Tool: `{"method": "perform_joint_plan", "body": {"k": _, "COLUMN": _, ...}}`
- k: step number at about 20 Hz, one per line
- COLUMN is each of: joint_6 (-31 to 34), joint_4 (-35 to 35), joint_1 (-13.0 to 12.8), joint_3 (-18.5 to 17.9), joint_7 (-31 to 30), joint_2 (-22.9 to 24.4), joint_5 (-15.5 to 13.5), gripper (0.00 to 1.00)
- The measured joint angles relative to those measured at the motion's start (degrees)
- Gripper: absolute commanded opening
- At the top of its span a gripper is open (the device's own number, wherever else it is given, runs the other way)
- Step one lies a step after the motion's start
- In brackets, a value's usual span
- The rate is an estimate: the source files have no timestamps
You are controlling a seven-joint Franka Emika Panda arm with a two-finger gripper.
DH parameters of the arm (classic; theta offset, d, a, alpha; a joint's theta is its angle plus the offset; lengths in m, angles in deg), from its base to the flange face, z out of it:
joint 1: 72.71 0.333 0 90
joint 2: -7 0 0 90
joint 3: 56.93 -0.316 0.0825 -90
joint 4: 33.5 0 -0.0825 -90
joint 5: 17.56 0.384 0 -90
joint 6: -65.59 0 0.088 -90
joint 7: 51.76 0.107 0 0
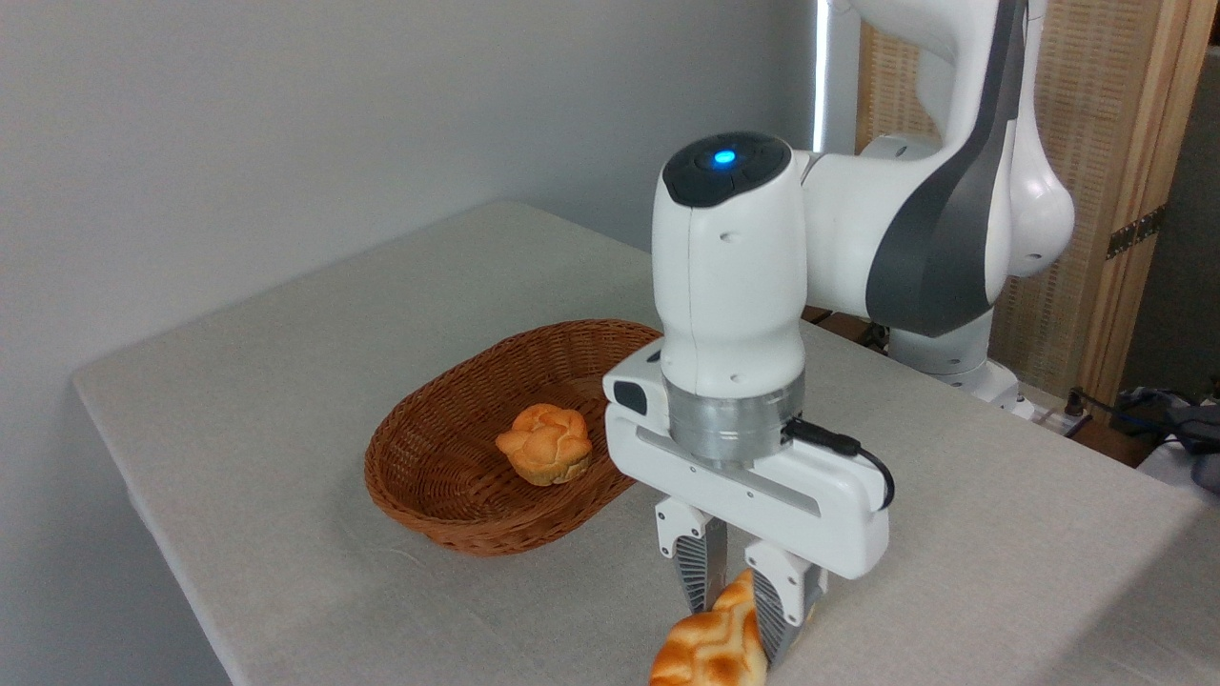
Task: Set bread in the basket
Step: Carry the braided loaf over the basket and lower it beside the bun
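Gripping: the gripper (739, 605) has its two fingers pinched in around the middle of the braided loaf (713, 648), jaws narrow, one ribbed grey pad (696, 572) on each side of it
Arm pose: wrist pointing pretty much straight down, big white forearm coming in from the upper right, elbow bent back toward the base at the far edge of the table (286, 400)
Wrist bits: blue light (724, 157) glowing on the black cap on top, brushed metal ring under the white housing, black cable (848, 453) looping off the right side of the hand
Loaf location: right at the bottom edge of the shot, near the front of the table, outside the basket (448, 448) and well off to its right; lower end is cut off by the frame so can't tell if it's touching the cloth
Loaf look: glossy golden-orange, plaited, pale cream lines in the creases, tilted with the middle between the fingers
Basket: oval, shallow, reddish-brown woven wicker, sitting mid-table to the left of the gripper
In the basket: small round knotted bun (545, 443), same orange glaze, resting toward the right side of the bottom
Table surface: light grey-beige cloth, matte, a bit wrinkly
Background: plain grey wall on the left, wooden frame with woven cane panel (1077, 143) on the right, some cables down in the corner
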Motion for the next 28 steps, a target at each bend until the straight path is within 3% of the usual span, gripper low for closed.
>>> {"method": "perform_joint_plan", "body": {"k": 3, "joint_6": 0.9, "joint_4": 4.1, "joint_1": -0.1, "joint_3": 2.2, "joint_7": -1.6, "joint_2": 0.8, "joint_5": -0.1, "gripper": 0.27}}
{"method": "perform_joint_plan", "body": {"k": 10, "joint_6": 25.4, "joint_4": 19.2, "joint_1": -0.7, "joint_3": 13.6, "joint_7": -10.4, "joint_2": 3.1, "joint_5": -1.2, "gripper": 0.27}}
{"method": "perform_joint_plan", "body": {"k": 16, "joint_6": 28.1, "joint_4": 19.6, "joint_1": -1.0, "joint_3": 24.7, "joint_7": -20.8, "joint_2": 2.4, "joint_5": -2.7, "gripper": 0.27}}
{"method": "perform_joint_plan", "body": {"k": 23, "joint_6": 29.8, "joint_4": 15.9, "joint_1": -1.1, "joint_3": 30.5, "joint_7": -23.1, "joint_2": 1.8, "joint_5": -2.7, "gripper": 0.33}}
{"method": "perform_joint_plan", "body": {"k": 25, "joint_6": 29.8, "joint_4": 14.4, "joint_1": -1.1, "joint_3": 31.1, "joint_7": -23.1, "joint_2": 1.8, "joint_5": -2.7, "gripper": 0.39}}
{"method": "perform_joint_plan", "body": {"k": 27, "joint_6": 29.8, "joint_4": 13.1, "joint_1": -1.1, "joint_3": 31.7, "joint_7": -23.1, "joint_2": 1.9, "joint_5": -2.7, "gripper": 0.66}}
{"method": "perform_joint_plan", "body": {"k": 28, "joint_6": 29.8, "joint_4": 12.3, "joint_1": -1.1, "joint_3": 32.2, "joint_7": -23.1, "joint_2": 1.9, "joint_5": -2.7, "gripper": 0.69}}
